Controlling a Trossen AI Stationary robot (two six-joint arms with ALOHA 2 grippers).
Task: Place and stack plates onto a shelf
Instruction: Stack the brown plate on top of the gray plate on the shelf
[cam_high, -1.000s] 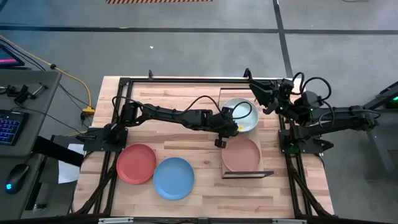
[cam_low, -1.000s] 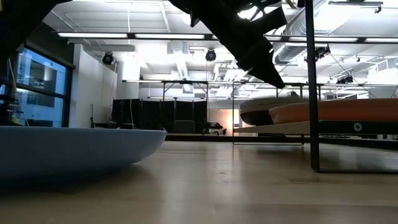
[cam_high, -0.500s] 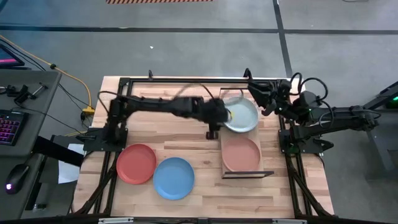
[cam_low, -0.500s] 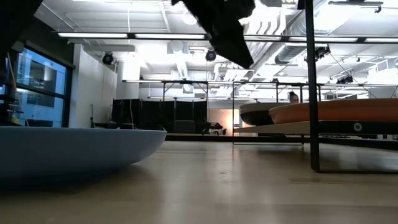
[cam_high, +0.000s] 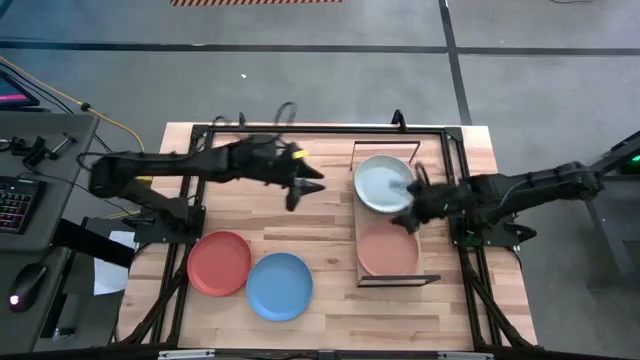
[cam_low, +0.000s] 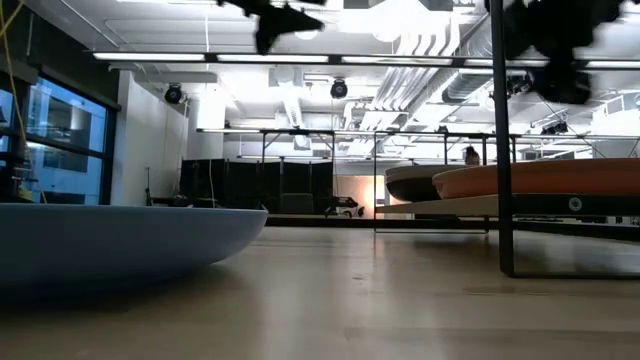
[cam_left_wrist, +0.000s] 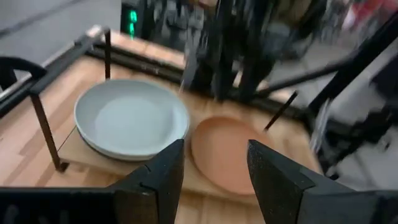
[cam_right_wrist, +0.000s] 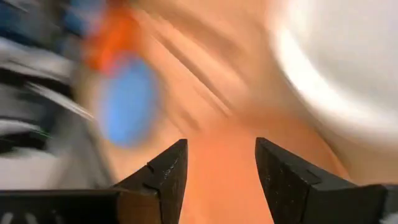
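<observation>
High view first: the left gripper hangs over bare tabletop, its fingers spread apart with nothing between them. Off to that gripper's right stands the shelf, carrying two plates. The pale mint plate lies on the far half of the board, just past the left gripper's tip but clear of it, and the salmon pink plate fills the near half, the two rims close together. The left wrist view shows the same pair side by side on the board (mint plate looking as if it sits on another plate's edge, though that is hard to tell).

The right gripper hovers over the shelf, about where the mint and salmon plates meet; its jaws are also parted and empty.

Nearer the table's front edge, well away from both grippers, the coral red plate and the bright blue plate rest on the tabletop, just beside each other.
</observation>
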